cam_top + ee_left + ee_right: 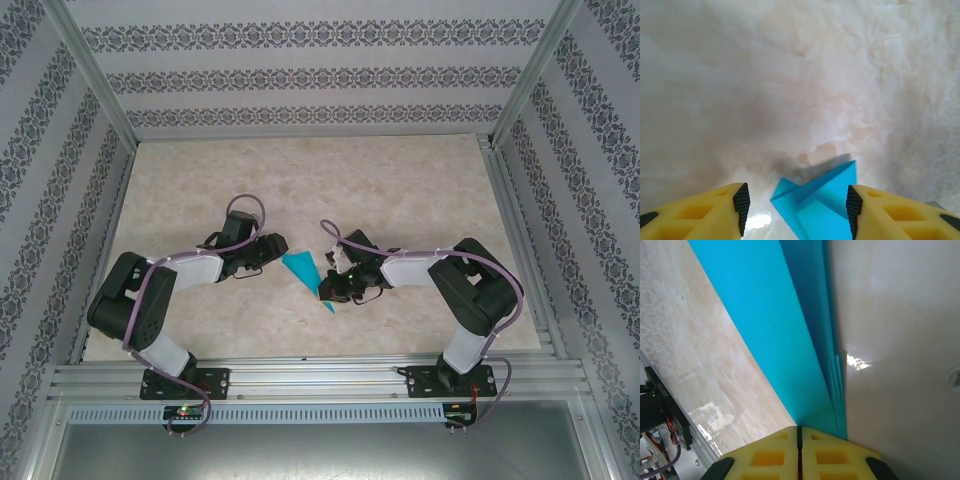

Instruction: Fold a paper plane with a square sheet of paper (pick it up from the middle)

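Turquoise paper plane (303, 270) seen mid-tabletop (400, 190), between both jaws.
A slim, layered, creased wedge is shown, its sharp tip pointed toward 5 o'clock. The left jaws are held roughly half open at its 10 o'clock end, with nothing gripped. The right jaws are pressed shut at the narrow end; a pinch cannot be confirmed.

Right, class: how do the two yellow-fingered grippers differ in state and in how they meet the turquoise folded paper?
The left gripper stands open; the right gripper is shut, fingers pressed together. The left gripper's jaws straddle one end of the turquoise folded paper; the right gripper's closed tips meet its layered edge, and whether it pinches it is unclear. Shared: yellow fingers, both at the paper.
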Tool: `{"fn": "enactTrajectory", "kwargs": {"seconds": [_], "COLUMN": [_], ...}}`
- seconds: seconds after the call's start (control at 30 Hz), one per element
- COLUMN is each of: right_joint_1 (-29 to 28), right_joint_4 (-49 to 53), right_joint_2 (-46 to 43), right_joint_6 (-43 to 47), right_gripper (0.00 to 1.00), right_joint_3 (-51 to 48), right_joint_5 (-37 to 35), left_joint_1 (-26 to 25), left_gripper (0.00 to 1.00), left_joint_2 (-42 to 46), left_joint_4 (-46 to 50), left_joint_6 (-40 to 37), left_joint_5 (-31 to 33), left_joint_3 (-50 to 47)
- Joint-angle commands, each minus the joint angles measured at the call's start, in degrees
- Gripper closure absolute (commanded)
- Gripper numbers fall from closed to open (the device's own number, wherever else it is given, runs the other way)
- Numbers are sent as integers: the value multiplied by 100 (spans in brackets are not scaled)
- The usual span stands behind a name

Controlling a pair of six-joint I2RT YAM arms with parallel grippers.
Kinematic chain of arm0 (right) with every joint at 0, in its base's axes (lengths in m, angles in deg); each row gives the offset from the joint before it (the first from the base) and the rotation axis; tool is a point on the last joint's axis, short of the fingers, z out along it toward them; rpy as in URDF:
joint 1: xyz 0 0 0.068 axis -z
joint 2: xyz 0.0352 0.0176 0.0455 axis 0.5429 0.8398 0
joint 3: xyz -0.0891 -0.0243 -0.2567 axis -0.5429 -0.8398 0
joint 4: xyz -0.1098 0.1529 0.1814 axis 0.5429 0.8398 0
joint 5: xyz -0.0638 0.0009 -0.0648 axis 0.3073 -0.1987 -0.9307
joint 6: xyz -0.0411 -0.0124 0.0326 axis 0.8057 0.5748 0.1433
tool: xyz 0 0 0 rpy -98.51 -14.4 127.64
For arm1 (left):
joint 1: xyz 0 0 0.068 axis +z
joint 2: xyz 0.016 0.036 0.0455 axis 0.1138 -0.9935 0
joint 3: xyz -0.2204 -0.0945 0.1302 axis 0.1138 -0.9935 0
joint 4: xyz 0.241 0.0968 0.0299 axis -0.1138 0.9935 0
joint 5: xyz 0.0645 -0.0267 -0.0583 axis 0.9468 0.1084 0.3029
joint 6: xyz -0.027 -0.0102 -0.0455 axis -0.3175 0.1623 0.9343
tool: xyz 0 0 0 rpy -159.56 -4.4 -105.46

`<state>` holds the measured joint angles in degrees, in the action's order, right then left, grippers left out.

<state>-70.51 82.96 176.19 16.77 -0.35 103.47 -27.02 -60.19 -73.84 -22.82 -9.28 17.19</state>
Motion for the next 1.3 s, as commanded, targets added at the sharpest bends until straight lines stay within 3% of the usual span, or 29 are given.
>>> {"fn": "enactTrajectory", "kwargs": {"seconds": [0.0, 0.2, 0.43, 0.7, 1.27], "right_joint_1": [29, 21, 19, 12, 18], "right_joint_4": [373, 143, 49, -217, -195], "right_joint_2": [182, 224, 182, 199, -56], "right_joint_6": [-28, -171, -262, -377, -333], "right_gripper": [91, 91, 91, 90, 88], "right_joint_3": [-51, -78, -134, -316, -388], "right_joint_5": [-359, -287, -356, -331, -354], "left_joint_1": [20, -579, -1471, -1499, -1124], "left_gripper": [43, 48, 50, 50, 52], "left_joint_2": [603, 862, 154, -637, -1073], "left_joint_4": [219, 104, -175, -253, -299], "left_joint_6": [-167, -221, -167, -145, 296], "left_joint_5": [-59, -654, -711, -359, 178], "left_joint_3": [77, 43, 399, 604, 216]}}
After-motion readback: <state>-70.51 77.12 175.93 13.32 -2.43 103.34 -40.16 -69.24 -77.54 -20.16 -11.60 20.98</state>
